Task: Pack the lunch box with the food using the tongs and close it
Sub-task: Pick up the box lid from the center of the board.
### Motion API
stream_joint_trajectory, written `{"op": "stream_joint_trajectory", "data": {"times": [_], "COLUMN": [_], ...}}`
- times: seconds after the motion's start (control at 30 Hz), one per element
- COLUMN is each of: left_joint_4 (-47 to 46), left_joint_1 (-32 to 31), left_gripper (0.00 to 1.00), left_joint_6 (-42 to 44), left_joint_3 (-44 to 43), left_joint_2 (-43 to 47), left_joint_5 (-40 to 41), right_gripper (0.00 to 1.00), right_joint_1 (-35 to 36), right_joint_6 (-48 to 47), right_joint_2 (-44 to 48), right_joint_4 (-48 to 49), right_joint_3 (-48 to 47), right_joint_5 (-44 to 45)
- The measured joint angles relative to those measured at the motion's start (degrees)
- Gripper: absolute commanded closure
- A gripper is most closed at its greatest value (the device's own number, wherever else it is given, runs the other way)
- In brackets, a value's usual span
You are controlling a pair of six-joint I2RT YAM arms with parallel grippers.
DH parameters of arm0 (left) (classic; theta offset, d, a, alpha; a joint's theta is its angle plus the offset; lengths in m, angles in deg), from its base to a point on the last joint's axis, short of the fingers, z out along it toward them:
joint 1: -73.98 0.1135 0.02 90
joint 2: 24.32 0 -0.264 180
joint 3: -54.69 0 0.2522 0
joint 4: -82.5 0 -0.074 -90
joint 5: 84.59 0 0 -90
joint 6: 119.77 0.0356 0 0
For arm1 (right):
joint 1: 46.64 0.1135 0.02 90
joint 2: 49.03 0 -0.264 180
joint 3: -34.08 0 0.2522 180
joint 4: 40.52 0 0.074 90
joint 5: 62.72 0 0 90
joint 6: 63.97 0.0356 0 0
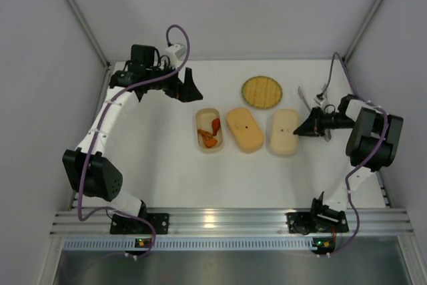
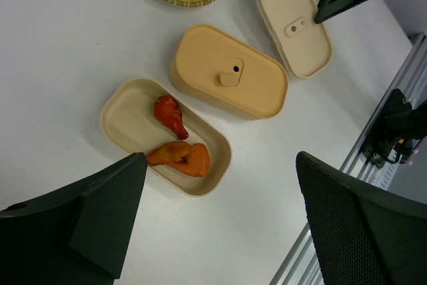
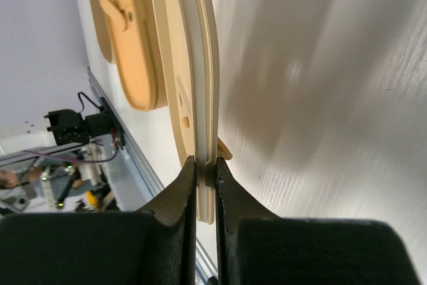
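Nearest the lens: right gripper [image 3: 205, 165], jaws drawn almost together, pinching the thin rim of the pale lid [image 3: 200, 78] on its long side. Just left of that lid, the tan middle tier [image 1: 245, 129]; left again, the open box base [image 2: 113, 108] with two orange-red pieces [image 2: 183, 157] inside. No sushi rolls in sight in any view. Farther back, the woven plate [image 1: 261, 91]. Tongs [image 1: 304, 98] beside the right arm at the far right, partly hidden by it. Left gripper [image 1: 188, 90] spread wide, holding nothing, well apart from the boxes.

Looks light, stiff and smooth, that lid: apt to pivot or slip in so narrow an edge pinch. Better to bite deep over the rim at the middle of the long side and lift level. Expect springy, slick tongs; grasp across both arms near mid-length.
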Motion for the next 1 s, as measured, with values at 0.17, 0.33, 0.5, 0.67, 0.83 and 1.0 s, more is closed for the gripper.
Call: {"op": "stream_joint_trajectory", "data": {"times": [0.17,0.33,0.5,0.67,0.83,1.0], "left_joint_4": [1.18,2.40,-3.80,-24.70,-44.13,-57.88], "left_joint_1": [5.73,5.49,7.56,9.66,9.57,9.38], "left_gripper": [0.02,0.02,0.03,0.03,0.04,0.04], "left_joint_6": [-1.05,-2.34,-12.24,-34.69,-53.40,-66.62], "left_joint_3": [-0.02,0.85,7.80,20.06,28.59,31.58], "left_joint_2": [1.36,2.32,4.72,5.99,6.32,8.07], "left_joint_5": [-5.44,-10.99,-18.88,-27.78,-32.70,-35.19], "right_gripper": [1.00,1.00,1.00,1.00,1.00,1.00], "right_joint_1": [-2.23,-1.57,2.19,10.43,16.98,22.34], "right_joint_6": [-7.85,-14.34,-16.96,-17.33,-21.16,-29.97], "right_joint_2": [8.85,18.99,32.37,54.12,70.10,77.20], "right_joint_4": [-8.92,-14.80,-13.55,-0.24,12.81,22.10], "right_joint_3": [-5.90,-12.83,-15.10,-6.69,2.97,9.73], "right_joint_5": [-0.42,0.35,4.90,11.87,16.24,16.96]}}
